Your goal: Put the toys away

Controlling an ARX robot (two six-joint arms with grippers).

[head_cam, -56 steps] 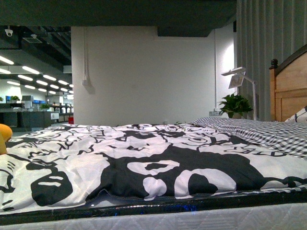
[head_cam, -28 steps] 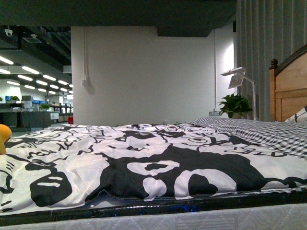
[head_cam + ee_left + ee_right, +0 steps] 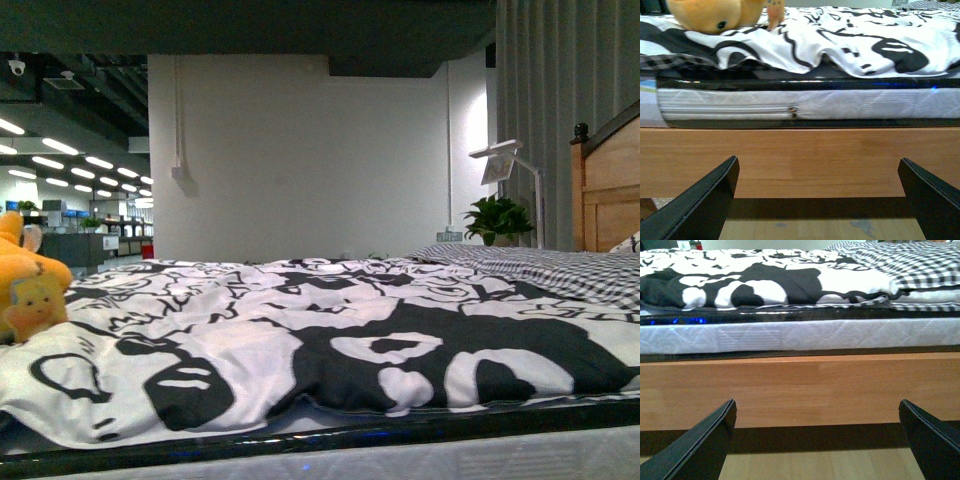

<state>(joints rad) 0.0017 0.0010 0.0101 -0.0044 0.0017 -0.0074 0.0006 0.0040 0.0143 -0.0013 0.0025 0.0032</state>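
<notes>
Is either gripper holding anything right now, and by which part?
Nothing is held. The left gripper and right gripper are both open and empty, down by the bed frame; the plush toy lies untouched on the quilt.

Orange-yellow plush toy [image 3: 30,285], black-eyed, resting on patterned quilt [image 3: 300,350]

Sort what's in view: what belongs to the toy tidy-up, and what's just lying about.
Belongs to the job:
- soft orange-yellow plush toy, lying on the quilt at the far left of the front view

Just lying about:
- black-and-white patterned quilt
- black-and-white checked blanket
- white quilted mattress
- wooden bed frame
- green potted plant
- white lamp
</notes>
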